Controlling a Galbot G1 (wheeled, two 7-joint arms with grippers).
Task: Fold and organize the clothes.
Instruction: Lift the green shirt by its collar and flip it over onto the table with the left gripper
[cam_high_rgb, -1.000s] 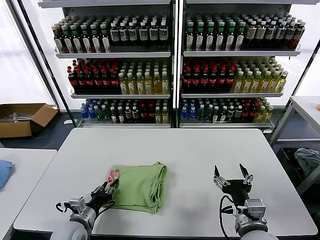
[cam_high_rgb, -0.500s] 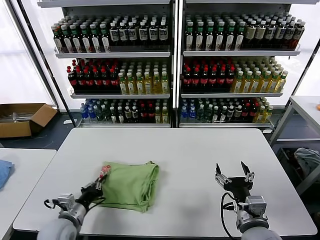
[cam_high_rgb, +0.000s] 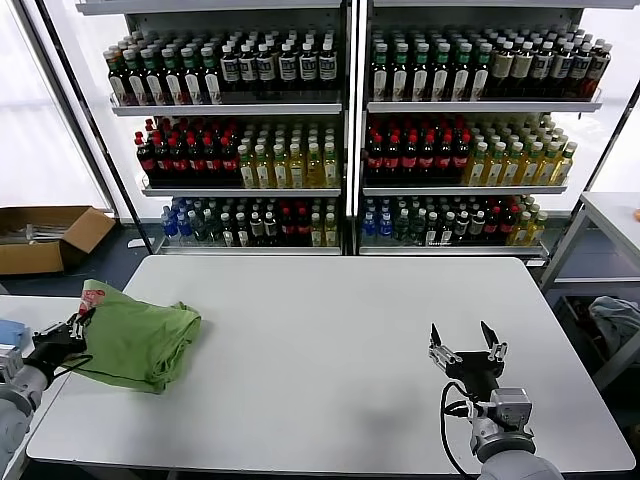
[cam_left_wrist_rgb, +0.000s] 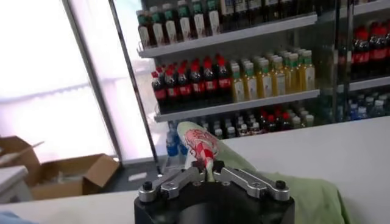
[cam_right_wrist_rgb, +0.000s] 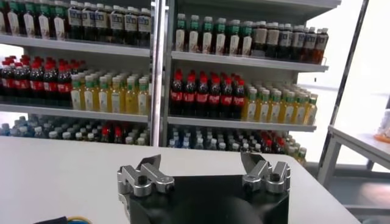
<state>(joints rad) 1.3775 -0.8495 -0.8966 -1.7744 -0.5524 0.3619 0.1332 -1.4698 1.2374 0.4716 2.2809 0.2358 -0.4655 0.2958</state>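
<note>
Nearest to me, at the table's front edge toward its right corner, the right gripper (cam_high_rgb: 466, 345) sits idle well above the white table (cam_high_rgb: 350, 340), its two fingers standing wide apart with nothing between them. It looks parked, and I'd leave it there unless the fold needs squaring up.

Over at the left edge of the table, the left gripper (cam_high_rgb: 68, 328) has its fingers pinched together on the folded green polo shirt (cam_high_rgb: 140, 342). The left wrist view shows the grip plainly: the jaws meet on a raised corner of the cloth where the red-and-white print (cam_left_wrist_rgb: 201, 146) stands up, with the rest of the shirt trailing away behind. The shirt lies bunched at the table's left edge, its near-left part hanging at or just past the rim, so it seems to be on its way to the left part of this same table, beside the side table (cam_high_rgb: 40, 345) where a bit of blue cloth (cam_high_rgb: 12, 331) lies.

To do this step well, I'd say the pinch has to hold every folded layer, not just the top one, or the bundle will open as it moves across the table. Lifting enough for the trailing edge to clear the tabletop should stop it snagging. Setting it down flat and letting go only once the cloth rests fully would keep the fold tidy.

Beyond the table, the shelves of bottles (cam_high_rgb: 340, 130) fill the back wall.
</note>
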